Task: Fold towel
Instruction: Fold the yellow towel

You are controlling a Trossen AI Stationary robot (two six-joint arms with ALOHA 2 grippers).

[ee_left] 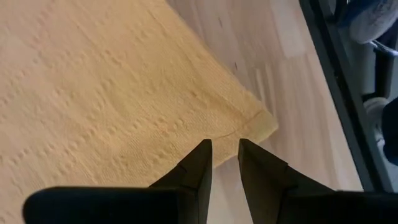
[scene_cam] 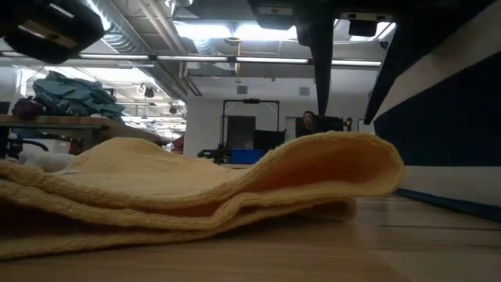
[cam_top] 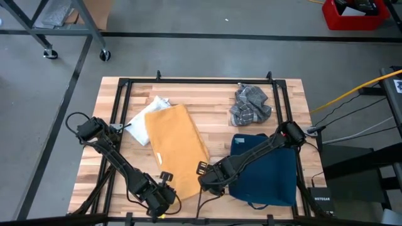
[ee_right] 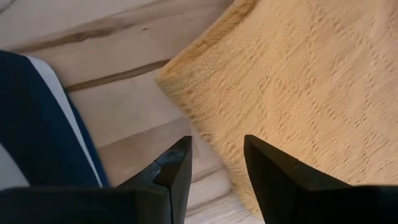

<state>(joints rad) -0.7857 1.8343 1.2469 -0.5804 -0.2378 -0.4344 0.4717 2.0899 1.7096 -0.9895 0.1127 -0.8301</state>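
From above, a yellow towel (cam_top: pixel 176 147) lies folded in a long strip on the wooden table (cam_top: pixel 213 100), running from the upper left of the tabletop toward the lower centre. A white cloth (cam_top: pixel 141 129) pokes out from under its left edge, a grey checked cloth (cam_top: pixel 251 105) sits crumpled at the upper right, and a dark blue fabric bin lies at the lower right. The left gripper (cam_top: pixel 164 188) is at the towel's lower left corner and the right gripper (cam_top: pixel 204 176) at its lower right edge, both at the bottom of the frame. In the low view the yellow towel (scene_cam: pixel 235 184) fills the middle, its fold rounded at the right, with the blue bin (scene_cam: pixel 446 117) rising along the right side. In the left wrist view the left gripper (ee_left: pixel 225 152) has its fingers slightly parted, holding nothing, their tips just short of the towel's corner (ee_left: pixel 249 118). In the right wrist view the right gripper (ee_right: pixel 217 155) has its fingers spread over the towel's edge (ee_right: pixel 205 118), not pinching it, with the blue bin (ee_right: pixel 37 124) at the left.
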